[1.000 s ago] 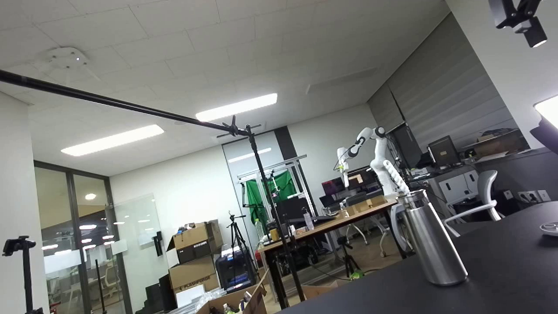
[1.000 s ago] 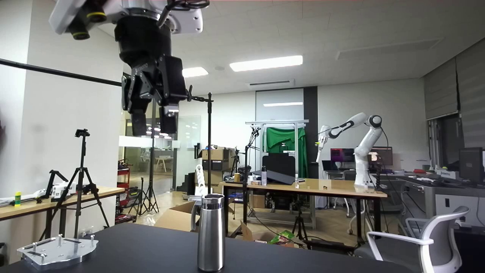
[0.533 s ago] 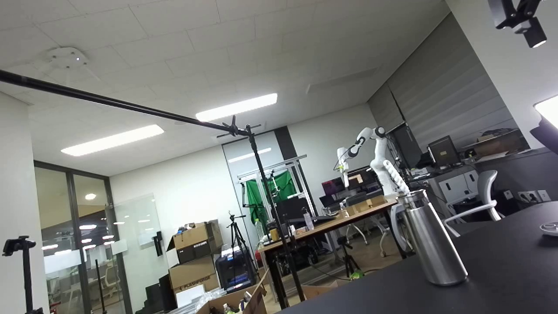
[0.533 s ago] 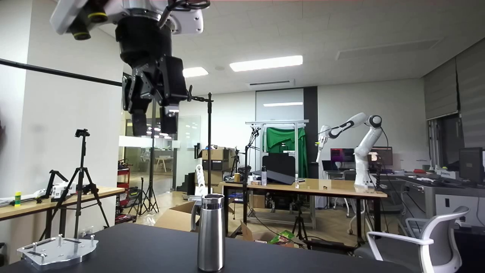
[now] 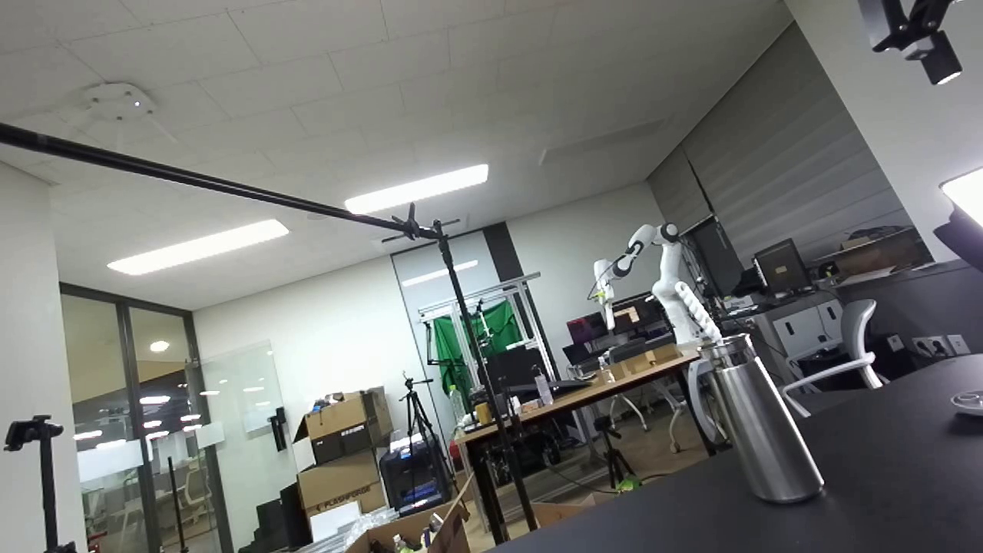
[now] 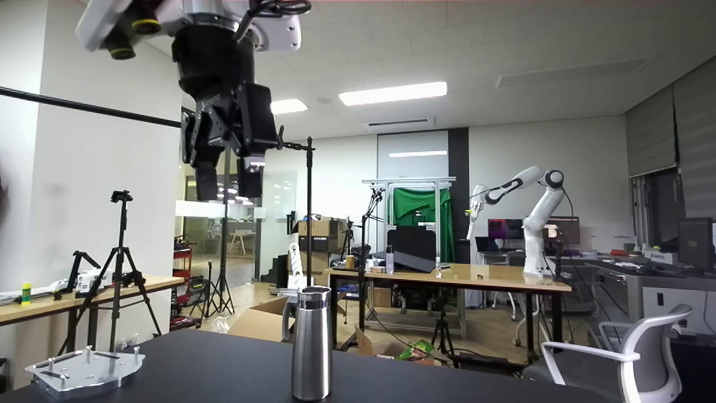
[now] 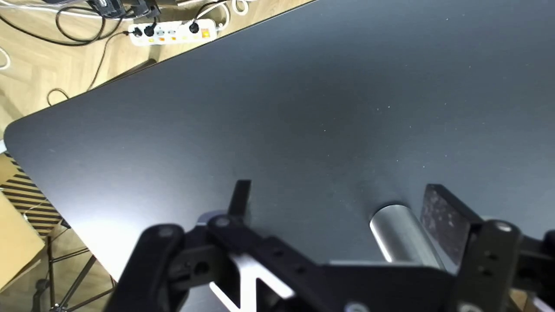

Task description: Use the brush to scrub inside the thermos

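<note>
So from where I'm standing, no scrubbing is going on. The gripper (image 6: 228, 188) hangs up high, well apart from everything on the black table (image 6: 229, 364), its fingers (image 7: 446, 221) spread wide with nothing between them. The steel thermos (image 6: 312, 350) stands upright on the table, and in both exterior views a white twisted handle (image 5: 699, 311) leans up from right about its mouth. I'm taking that as the brush (image 6: 296, 263), business end down inside, though I can't see any bristles, so don't quote me.

If that's right, getting the brush into the thermos is sorted. What's left, I'd guess: come down, grab the handle, work it around in there. Can't rule out that the scrub is finished and the gripper's just parked; the inside of the thermos is hidden, so no way to check.

Headcount: one thermos, one brush (ok, one handle), one gripper with two fingers, one black table. Extras: one silvery plate (image 6: 84, 375) with little posts on it, well apart from the thermos, one white robot arm (image 6: 536, 224) across the room, one power strip (image 7: 173, 34) on the floor (image 7: 34, 78).
</note>
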`<action>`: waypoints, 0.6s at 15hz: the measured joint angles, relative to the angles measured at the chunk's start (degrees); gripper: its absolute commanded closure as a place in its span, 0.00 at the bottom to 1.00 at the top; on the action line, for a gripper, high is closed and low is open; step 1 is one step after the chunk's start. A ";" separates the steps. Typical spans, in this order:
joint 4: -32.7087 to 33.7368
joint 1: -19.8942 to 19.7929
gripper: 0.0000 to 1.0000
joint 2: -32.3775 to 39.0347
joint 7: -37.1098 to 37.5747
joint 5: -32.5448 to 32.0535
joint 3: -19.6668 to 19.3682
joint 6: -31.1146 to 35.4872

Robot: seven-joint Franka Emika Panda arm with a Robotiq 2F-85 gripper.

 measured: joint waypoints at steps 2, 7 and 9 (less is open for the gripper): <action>0.00 0.00 0.00 0.00 0.00 0.00 0.00 0.00; 0.21 1.24 0.00 0.07 -4.07 0.84 -1.39 -1.02; 0.34 2.35 0.00 0.07 -6.19 1.21 -2.77 -1.15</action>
